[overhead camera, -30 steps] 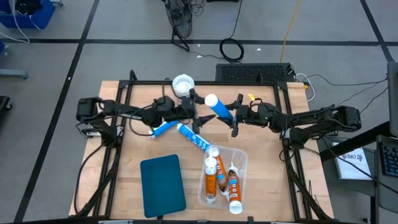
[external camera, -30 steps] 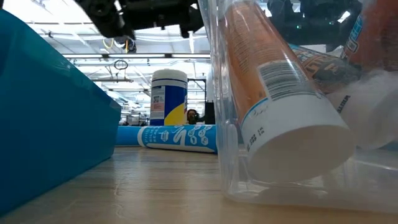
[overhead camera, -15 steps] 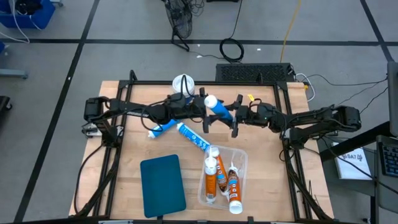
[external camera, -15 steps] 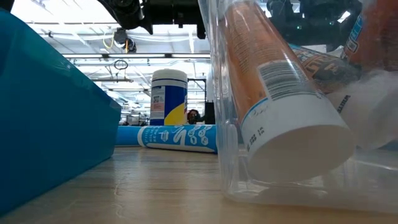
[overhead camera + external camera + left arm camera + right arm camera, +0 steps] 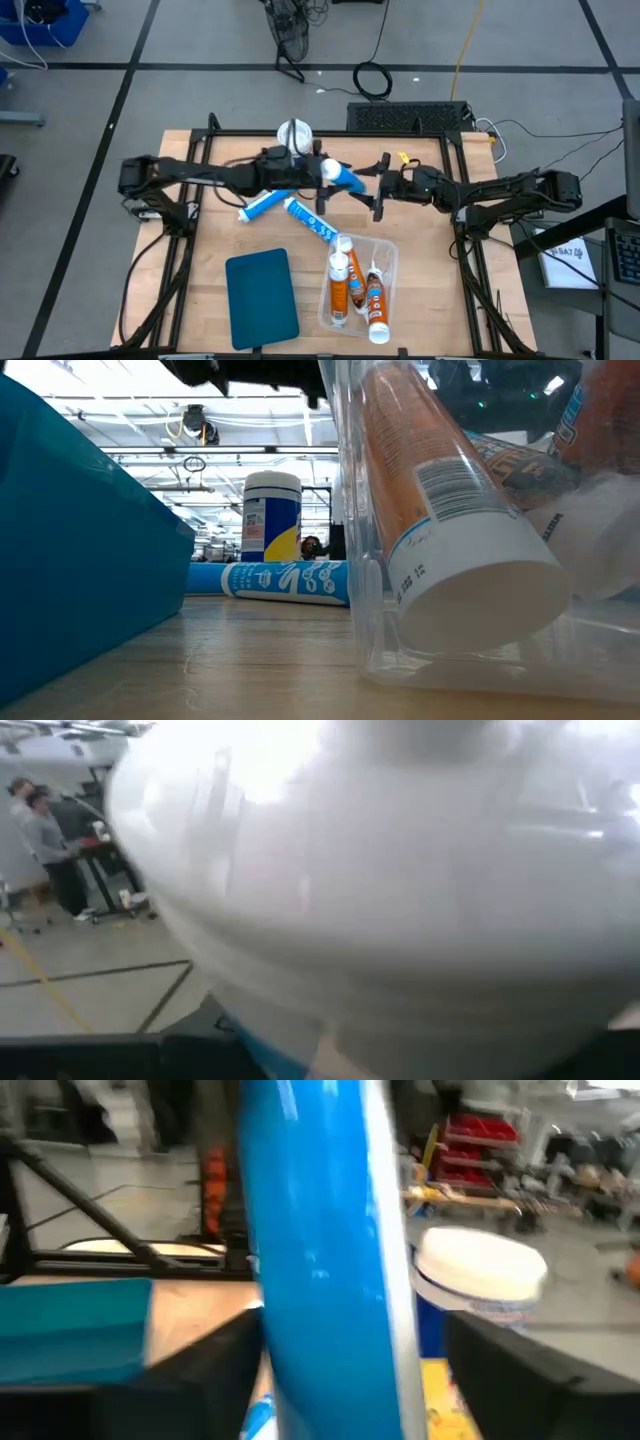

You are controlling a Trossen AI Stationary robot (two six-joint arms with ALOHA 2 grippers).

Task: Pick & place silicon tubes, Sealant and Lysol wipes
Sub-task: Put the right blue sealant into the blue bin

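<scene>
Nearest the front edge of the table point(image 5: 215, 240) lies a teal tray point(image 5: 262, 298). Beside it stands a clear container point(image 5: 387, 258) with orange tubes point(image 5: 341, 285) lying inside. A little farther, two blue tubes lie flat on the wood, one point(image 5: 308, 220) near the container and the other point(image 5: 262, 205) more to the left side. Above the middle of the table the left gripper point(image 5: 322, 185) is closed on the white end of a raised blue tube point(image 5: 345, 177). The right gripper point(image 5: 379, 188) is at the tube's other end, and its fingers stand apart on both sides of it. The Lysol wipes point(image 5: 293, 133) stand upright at the far edge, just behind the left arm.
</scene>
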